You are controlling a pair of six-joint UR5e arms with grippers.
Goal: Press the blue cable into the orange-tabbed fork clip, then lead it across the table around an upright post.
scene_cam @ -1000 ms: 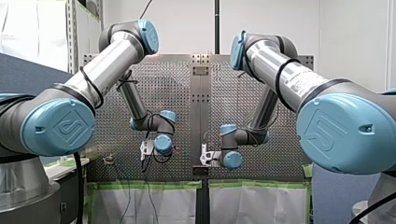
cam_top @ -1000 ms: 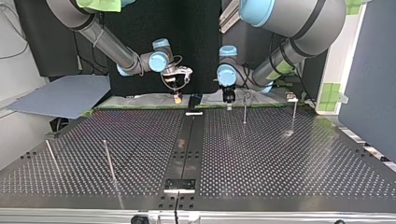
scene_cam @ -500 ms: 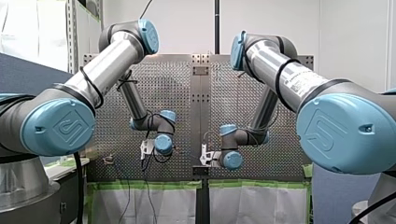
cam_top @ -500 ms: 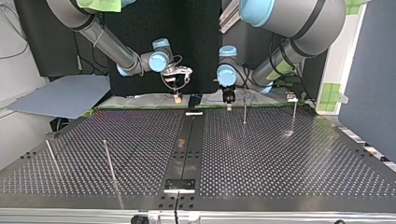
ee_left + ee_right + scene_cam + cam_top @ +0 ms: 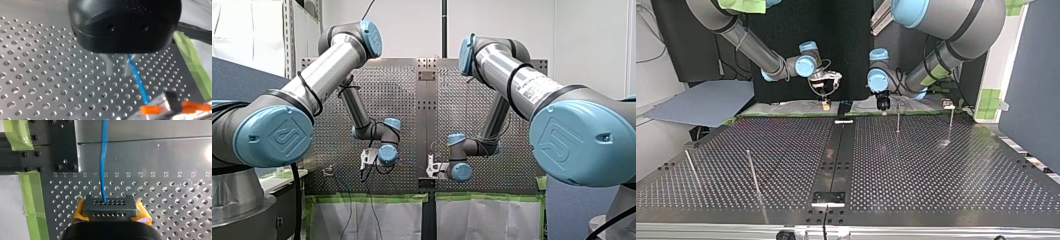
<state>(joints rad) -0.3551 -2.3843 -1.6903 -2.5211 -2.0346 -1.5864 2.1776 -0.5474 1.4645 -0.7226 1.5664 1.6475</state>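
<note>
In the left wrist view my left gripper (image 5: 119,67) hangs low over the perforated plate, its two metal fingers (image 5: 109,65) apart. The blue cable (image 5: 138,82) runs along one finger and slants down to the orange-tabbed fork clip (image 5: 150,109) just ahead. In the right wrist view my right gripper (image 5: 109,208), with yellow pads, is shut on a dark block at the end of the blue cable (image 5: 103,157), which leads straight away over the plate. In the top view my left gripper (image 5: 882,104) and my right gripper (image 5: 826,103) both hover at the table's far edge, and a thin upright post (image 5: 897,120) stands beside the left one.
A second post (image 5: 951,122) stands further right in the top view, with a small fixture (image 5: 949,106) behind it. Two more posts (image 5: 752,172) lean at that view's left. Green tape (image 5: 30,195) lines the table's edge. A dark centre strip (image 5: 836,150) divides the plate.
My left wrist has not visibly moved. My right arm has not moved.
</note>
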